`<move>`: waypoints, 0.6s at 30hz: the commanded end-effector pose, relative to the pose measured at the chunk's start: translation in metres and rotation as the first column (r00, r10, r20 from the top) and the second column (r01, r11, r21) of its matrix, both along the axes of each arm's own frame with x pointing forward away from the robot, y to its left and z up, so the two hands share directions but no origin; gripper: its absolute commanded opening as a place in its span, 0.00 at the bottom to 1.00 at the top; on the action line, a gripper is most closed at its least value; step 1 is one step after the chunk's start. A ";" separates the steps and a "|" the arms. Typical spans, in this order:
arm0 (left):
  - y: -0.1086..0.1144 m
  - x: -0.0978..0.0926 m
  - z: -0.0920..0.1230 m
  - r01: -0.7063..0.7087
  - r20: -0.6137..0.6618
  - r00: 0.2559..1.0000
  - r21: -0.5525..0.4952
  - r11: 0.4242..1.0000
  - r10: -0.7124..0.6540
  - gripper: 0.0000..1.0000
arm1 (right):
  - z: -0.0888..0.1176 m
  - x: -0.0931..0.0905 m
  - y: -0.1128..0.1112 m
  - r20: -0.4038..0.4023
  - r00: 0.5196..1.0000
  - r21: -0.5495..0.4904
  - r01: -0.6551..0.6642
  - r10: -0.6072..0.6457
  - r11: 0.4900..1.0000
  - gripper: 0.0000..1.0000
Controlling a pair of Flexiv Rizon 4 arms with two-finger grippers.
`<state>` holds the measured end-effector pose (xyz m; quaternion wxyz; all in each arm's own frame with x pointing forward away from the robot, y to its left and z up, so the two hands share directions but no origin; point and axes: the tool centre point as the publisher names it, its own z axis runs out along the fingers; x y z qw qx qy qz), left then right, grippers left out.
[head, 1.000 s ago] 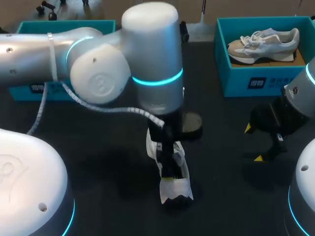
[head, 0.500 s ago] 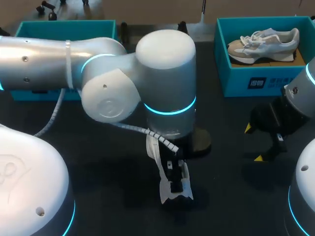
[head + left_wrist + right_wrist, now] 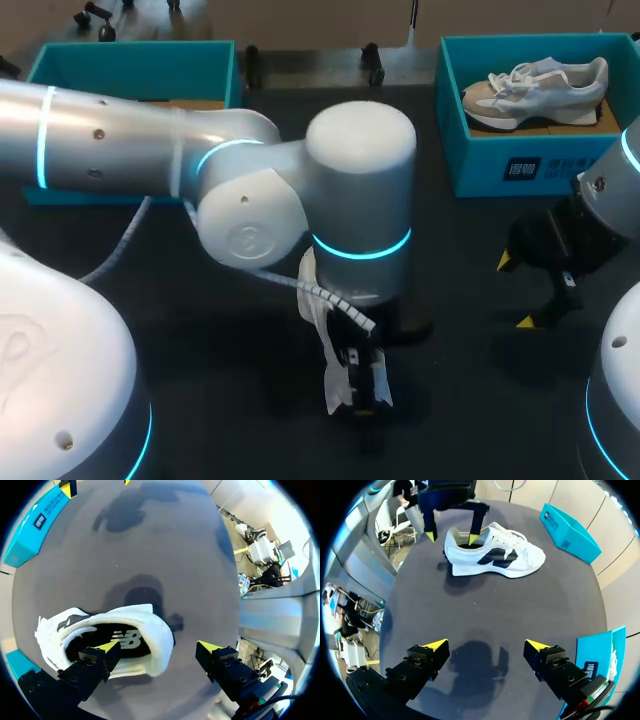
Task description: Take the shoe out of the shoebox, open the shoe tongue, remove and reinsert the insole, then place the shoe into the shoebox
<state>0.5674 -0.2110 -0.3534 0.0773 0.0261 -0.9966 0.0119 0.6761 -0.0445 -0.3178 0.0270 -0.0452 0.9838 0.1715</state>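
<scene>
While shoebox [image 3: 478, 162] holds grey-beige shoe [image 3: 535, 90] — white shoe [image 3: 490, 566] outside.

The shoe [image 3: 492, 555] on the table has a smooth white upper, leather-like with a faint sheen, plus dark matt side patches and a dark lining. The table [image 3: 520, 615] top is dark grey, matt and even. The left arm [image 3: 360, 190] has a glossy silvery-white shell, and a ribbed white plastic cable sleeve [image 3: 330, 297] hangs from it. The left gripper [image 3: 159, 646] has matt black, plastic-looking fingers [image 3: 87, 672] with flat yellow tips; the right gripper [image 3: 486, 643] looks the same. The far left shoebox [image 3: 130, 60] and the far right shoebox [image 3: 520, 160] look like matt teal card. The second shoe [image 3: 535, 90] shows mesh-like cloth and cord laces.
</scene>
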 end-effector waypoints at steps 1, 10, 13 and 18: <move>-0.004 -0.007 -0.007 -0.020 0.029 0.999 -0.003 1.000 0.020 1.00 | 0.000 -0.001 0.000 0.002 1.000 -0.002 0.000 0.000 1.000 1.00; -0.006 -0.013 -0.024 -0.048 0.048 0.998 -0.007 0.999 0.048 1.00 | 0.000 -0.001 0.000 0.002 1.000 -0.002 0.000 0.000 1.000 1.00; -0.006 -0.013 -0.030 -0.065 0.072 0.995 -0.004 0.998 0.065 1.00 | 0.000 -0.001 0.000 0.002 1.000 -0.002 0.000 0.000 1.000 1.00; -0.007 -0.012 -0.035 -0.088 0.107 0.990 0.003 0.996 0.087 1.00 | 0.000 -0.001 0.000 0.002 1.000 -0.002 0.000 0.000 1.000 1.00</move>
